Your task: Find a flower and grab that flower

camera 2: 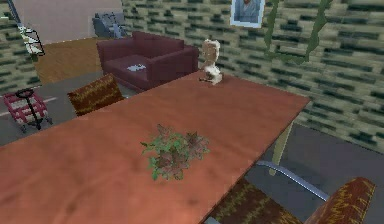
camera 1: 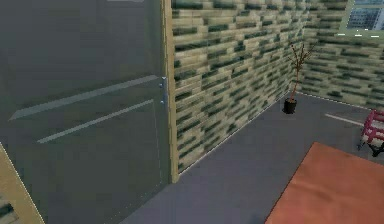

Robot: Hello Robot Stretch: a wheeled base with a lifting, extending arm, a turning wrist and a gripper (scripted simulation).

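Observation:
On the reddish-brown wooden table (camera 2: 90, 160) lies a low clump of green leaves with brownish-red bits (camera 2: 175, 152), near the table's middle in the arm side view. It may be a flower, though its shape is too small to tell. In the forward view a thin bare-stemmed plant (camera 1: 297, 65) stands in a dark pot (camera 1: 290, 104) in the far corner by the brick wall.
A grey door (camera 1: 80, 110) stands close at the forward view's left, and the table's corner (camera 1: 335, 185) sits at the bottom right. A pale bust (camera 2: 211, 62) is at the table's far end. Patterned chairs (camera 2: 95, 95) (camera 2: 345, 205) flank it, with a maroon sofa (camera 2: 145, 58) beyond and a red cart (camera 2: 25, 108) at the left.

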